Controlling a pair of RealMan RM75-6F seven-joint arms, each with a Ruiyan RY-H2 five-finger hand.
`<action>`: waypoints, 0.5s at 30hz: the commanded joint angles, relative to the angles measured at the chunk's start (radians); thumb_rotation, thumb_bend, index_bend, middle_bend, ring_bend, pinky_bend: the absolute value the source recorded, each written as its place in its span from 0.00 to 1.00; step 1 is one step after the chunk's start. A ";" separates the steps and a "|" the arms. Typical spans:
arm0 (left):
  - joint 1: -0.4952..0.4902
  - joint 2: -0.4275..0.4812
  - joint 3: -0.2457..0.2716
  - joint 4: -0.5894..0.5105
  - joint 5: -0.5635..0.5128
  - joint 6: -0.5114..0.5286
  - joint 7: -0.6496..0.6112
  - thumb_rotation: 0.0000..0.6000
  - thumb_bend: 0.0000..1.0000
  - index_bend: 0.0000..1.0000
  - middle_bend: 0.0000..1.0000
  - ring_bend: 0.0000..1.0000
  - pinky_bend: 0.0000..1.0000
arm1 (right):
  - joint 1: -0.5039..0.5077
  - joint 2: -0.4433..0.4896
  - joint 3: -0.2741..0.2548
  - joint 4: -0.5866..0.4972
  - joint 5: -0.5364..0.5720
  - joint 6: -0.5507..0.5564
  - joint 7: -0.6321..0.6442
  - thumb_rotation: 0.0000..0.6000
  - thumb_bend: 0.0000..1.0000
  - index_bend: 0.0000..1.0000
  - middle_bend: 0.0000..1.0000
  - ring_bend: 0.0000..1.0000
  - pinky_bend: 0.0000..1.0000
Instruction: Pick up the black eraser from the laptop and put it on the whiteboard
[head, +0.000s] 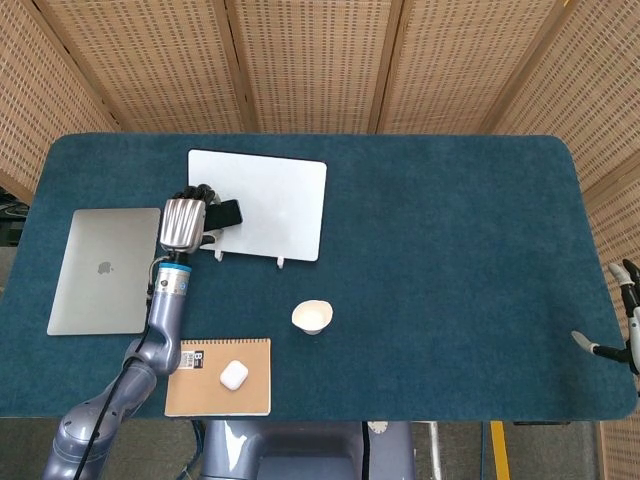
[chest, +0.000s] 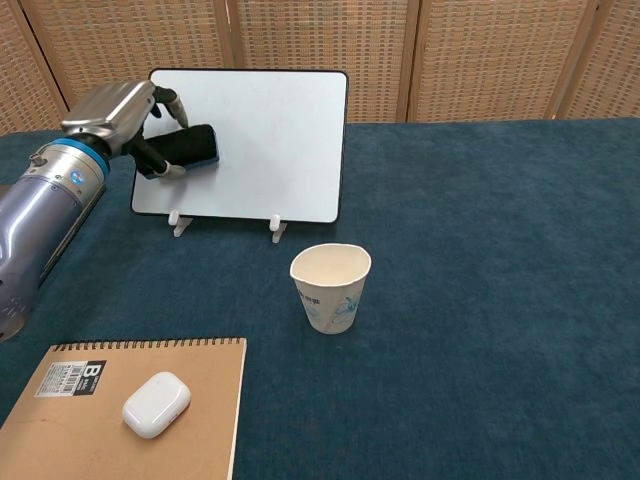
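Note:
My left hand (head: 186, 221) (chest: 122, 112) grips the black eraser (head: 226, 213) (chest: 190, 146) and holds it against the left part of the white whiteboard (head: 275, 203) (chest: 270, 140), which leans on small feet. The silver laptop (head: 103, 269) lies shut to the left of the hand with nothing on its lid. Only a few fingers of my right hand (head: 625, 320) show at the right edge of the head view, past the table edge, spread and holding nothing.
A paper cup (head: 312, 317) (chest: 331, 287) stands in front of the whiteboard. A brown spiral notebook (head: 218, 377) (chest: 110, 408) lies near the front edge with a white earbud case (head: 234, 375) (chest: 156, 404) on it. Blue cloth covers the table (head: 450, 250).

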 joint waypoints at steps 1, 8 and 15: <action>-0.006 -0.011 0.004 0.015 -0.003 -0.009 -0.010 1.00 0.03 0.00 0.00 0.00 0.02 | 0.000 0.000 0.000 0.000 0.000 0.001 0.002 1.00 0.00 0.00 0.00 0.00 0.00; 0.026 0.007 0.067 0.014 0.071 0.159 -0.152 1.00 0.00 0.00 0.00 0.00 0.00 | -0.003 0.003 -0.001 -0.005 -0.007 0.009 0.005 1.00 0.00 0.00 0.00 0.00 0.00; 0.122 0.141 0.141 -0.131 0.150 0.327 -0.245 1.00 0.00 0.00 0.00 0.00 0.00 | -0.009 0.009 -0.006 -0.018 -0.024 0.029 0.006 1.00 0.00 0.00 0.00 0.00 0.00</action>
